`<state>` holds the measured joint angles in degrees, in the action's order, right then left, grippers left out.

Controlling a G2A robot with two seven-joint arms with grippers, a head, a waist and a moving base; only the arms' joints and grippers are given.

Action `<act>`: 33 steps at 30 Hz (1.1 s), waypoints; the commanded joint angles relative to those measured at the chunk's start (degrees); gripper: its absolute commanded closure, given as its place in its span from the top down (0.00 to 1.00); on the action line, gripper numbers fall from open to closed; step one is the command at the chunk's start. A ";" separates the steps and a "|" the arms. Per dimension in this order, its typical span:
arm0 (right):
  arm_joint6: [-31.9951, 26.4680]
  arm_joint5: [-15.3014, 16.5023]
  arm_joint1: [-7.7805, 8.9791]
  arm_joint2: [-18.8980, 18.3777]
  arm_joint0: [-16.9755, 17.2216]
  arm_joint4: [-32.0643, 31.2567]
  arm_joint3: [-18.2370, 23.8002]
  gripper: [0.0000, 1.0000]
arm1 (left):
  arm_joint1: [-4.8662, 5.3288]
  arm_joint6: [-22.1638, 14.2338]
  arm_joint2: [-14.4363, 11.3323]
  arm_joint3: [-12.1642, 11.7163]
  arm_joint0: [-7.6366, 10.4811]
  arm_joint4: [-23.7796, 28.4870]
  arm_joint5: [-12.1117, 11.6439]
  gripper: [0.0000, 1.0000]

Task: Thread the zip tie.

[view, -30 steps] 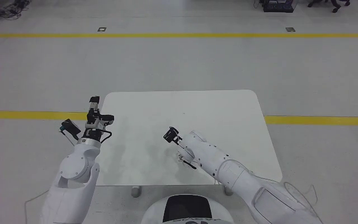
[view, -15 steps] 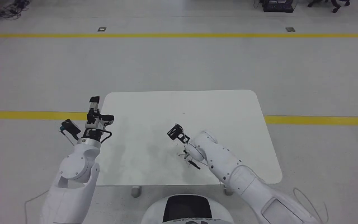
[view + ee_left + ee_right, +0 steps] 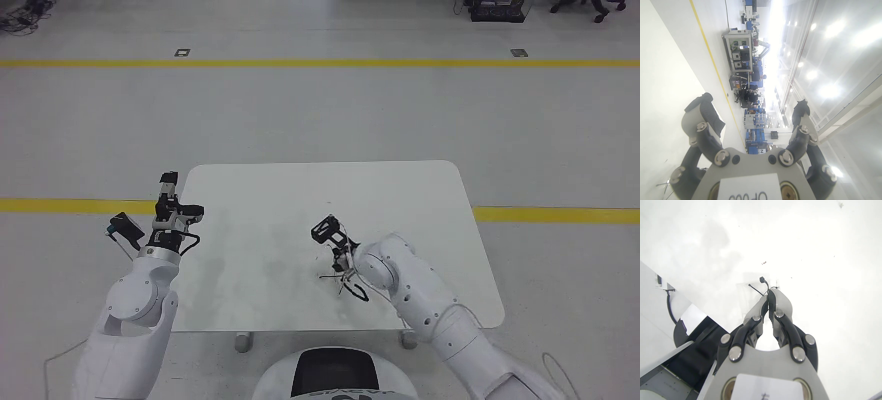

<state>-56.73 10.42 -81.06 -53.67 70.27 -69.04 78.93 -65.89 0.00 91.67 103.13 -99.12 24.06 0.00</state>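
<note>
While the right gripper point(image 3: 768, 294) has its fingers pressed together on the thin black zip tie point(image 3: 764, 281), the tie's head and a loose end stick out just past the fingertips. Whether the tie touches the surface below cannot be told. Seen from above, this gripper sits over the near middle of the white table point(image 3: 400, 190). By the table's left edge, the left gripper point(image 3: 753, 101) is raised, its fingers spread wide apart and holding nothing.
</note>
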 commanded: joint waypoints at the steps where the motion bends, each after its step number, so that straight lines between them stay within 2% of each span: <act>1: 1.40 2.18 0.44 -1.74 0.72 2.04 0.39 0.00 | 0.00 0.00 0.00 0.00 0.00 0.00 0.00 1.00; 6: 4.53 8.64 1.67 -6.14 2.69 7.40 0.69 0.00 | 0.00 0.00 0.00 0.00 0.00 0.00 0.00 1.00; 7: 5.11 9.06 1.89 -6.80 3.07 8.81 0.70 0.00 | 0.00 0.00 0.00 0.00 0.00 0.00 0.00 1.00; 14: 7.99 9.06 4.60 -6.19 3.77 17.71 1.51 0.00 | 0.00 0.00 0.00 0.00 0.00 0.00 0.00 1.00; 22: 10.49 9.06 8.23 -2.02 2.01 25.15 0.49 0.00 | 0.00 0.00 0.00 0.00 0.00 0.00 0.00 1.00; 33: 10.49 9.06 8.23 -2.02 2.01 25.15 0.49 0.00 | 0.00 0.00 0.00 0.00 0.00 0.00 0.00 1.00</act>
<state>-46.24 19.48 -72.83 -55.70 72.28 -43.88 79.41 -65.89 0.00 91.67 103.13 -99.12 24.06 0.00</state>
